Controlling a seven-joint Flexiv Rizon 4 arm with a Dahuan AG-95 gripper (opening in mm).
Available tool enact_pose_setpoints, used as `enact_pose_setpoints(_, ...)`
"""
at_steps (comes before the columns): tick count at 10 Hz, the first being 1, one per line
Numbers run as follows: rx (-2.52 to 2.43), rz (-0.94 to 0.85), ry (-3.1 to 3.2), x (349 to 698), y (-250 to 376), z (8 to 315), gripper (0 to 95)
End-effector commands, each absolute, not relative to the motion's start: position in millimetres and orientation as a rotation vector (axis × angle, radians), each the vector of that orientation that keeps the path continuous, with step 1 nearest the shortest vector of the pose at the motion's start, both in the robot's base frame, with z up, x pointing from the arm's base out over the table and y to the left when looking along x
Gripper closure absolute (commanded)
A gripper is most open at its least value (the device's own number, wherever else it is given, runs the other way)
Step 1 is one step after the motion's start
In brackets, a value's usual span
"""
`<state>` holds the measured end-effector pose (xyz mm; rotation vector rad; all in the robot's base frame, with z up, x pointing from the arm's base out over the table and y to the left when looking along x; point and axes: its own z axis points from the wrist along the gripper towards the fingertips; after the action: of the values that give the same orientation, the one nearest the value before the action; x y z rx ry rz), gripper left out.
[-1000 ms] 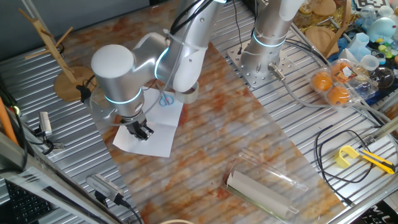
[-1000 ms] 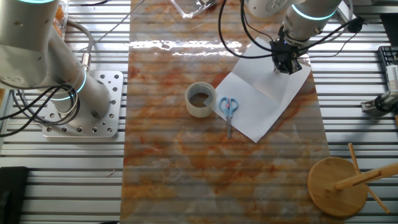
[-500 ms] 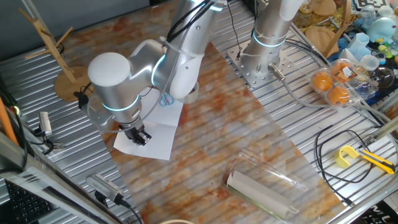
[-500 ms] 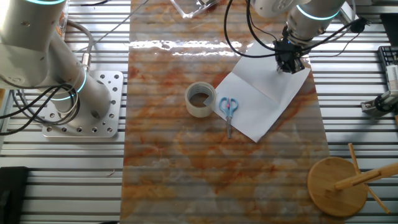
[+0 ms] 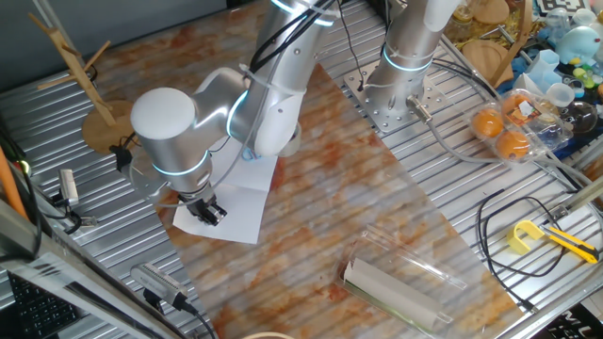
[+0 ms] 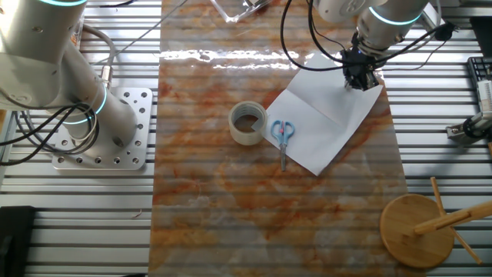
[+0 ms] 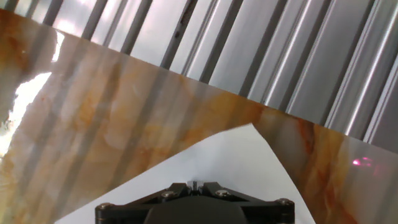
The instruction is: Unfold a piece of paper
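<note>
The white piece of paper (image 5: 242,205) lies flat on the marbled mat, with a crease running across it in the other fixed view (image 6: 323,123). My gripper (image 5: 209,213) points straight down with its tips at the paper, close to one corner (image 6: 361,79). In the hand view the gripper (image 7: 194,185) has its jaws closed together over the sheet, and the paper's corner (image 7: 242,155) pokes out just beyond the fingers. I cannot tell whether a layer of paper is pinched.
Blue-handled scissors (image 6: 283,135) lie on the paper's opposite edge, next to a beige tape roll (image 6: 247,123). A wooden stand (image 6: 419,231) and a second arm's base (image 6: 100,131) flank the mat. A beige roll in clear plastic (image 5: 396,287) lies at the mat's near end.
My gripper has slid a short way across the paper towards its corner. The paper, scissors and tape roll have not moved.
</note>
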<state>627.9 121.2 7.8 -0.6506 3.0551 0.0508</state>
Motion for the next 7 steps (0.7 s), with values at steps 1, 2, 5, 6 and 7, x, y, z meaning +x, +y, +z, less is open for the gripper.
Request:
enact_pose_setpoints(1, -0.651, 0.05, 3.054, 627.4, 120.9, 7.5, 95.0)
enact_pose_setpoints(2, -0.653, 0.05, 3.054, 627.4, 120.9, 7.5, 95.0)
enact_pose_setpoints(5, -0.693, 0.051, 3.057, 627.4, 120.9, 8.4, 95.0)
enact_pose_setpoints(6, -0.701, 0.053, 3.061, 627.0, 120.9, 8.2, 95.0)
enact_pose_setpoints(7, -0.705, 0.056, 3.07, 626.4, 121.2, 8.0, 95.0)
